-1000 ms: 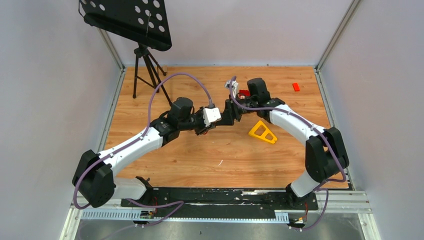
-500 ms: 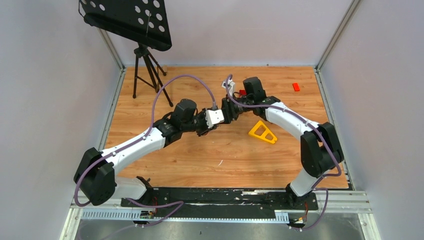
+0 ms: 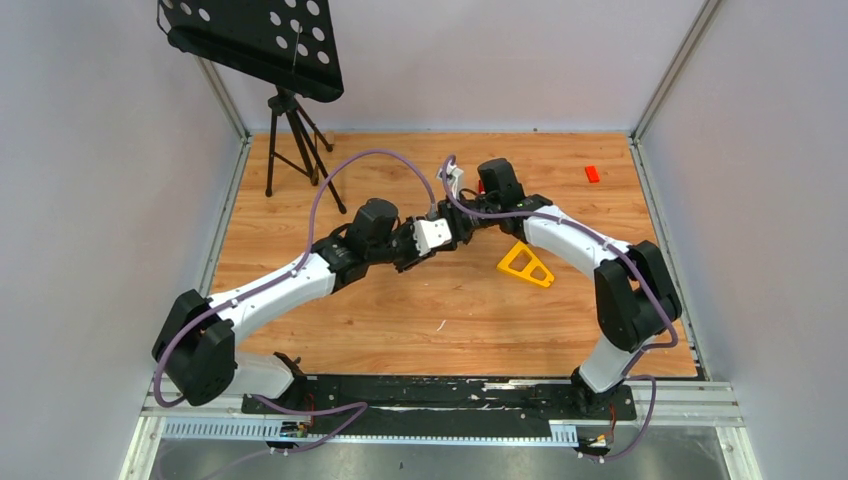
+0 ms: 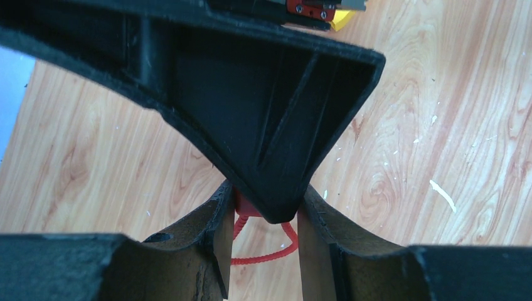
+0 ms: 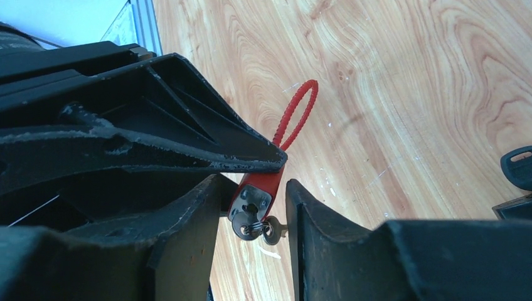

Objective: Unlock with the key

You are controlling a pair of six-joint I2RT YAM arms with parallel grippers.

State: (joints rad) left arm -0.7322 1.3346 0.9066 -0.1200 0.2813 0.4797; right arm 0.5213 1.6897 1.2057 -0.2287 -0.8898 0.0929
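Wood floor (image 3: 400,310) boxed in by pale walls (image 3: 100,200), with a tripod (image 3: 290,130) in the far left corner. A yellow triangle (image 3: 525,263) lies on the wood just right of where the two grippers meet.

The left gripper (image 4: 266,191) has its jaws about half spread, pinching one end of the red lock (image 5: 260,188), which hangs clear of the wood. The right gripper (image 5: 253,183) is also partly spread and straddles the lock body. The lock sits against one jaw and a sliver of floor shows by the other, so probably no bite, though the angle's poor. The keys (image 5: 254,227) dangle between the right jaws, and the cable loop (image 5: 296,116) pokes out beyond their tips.
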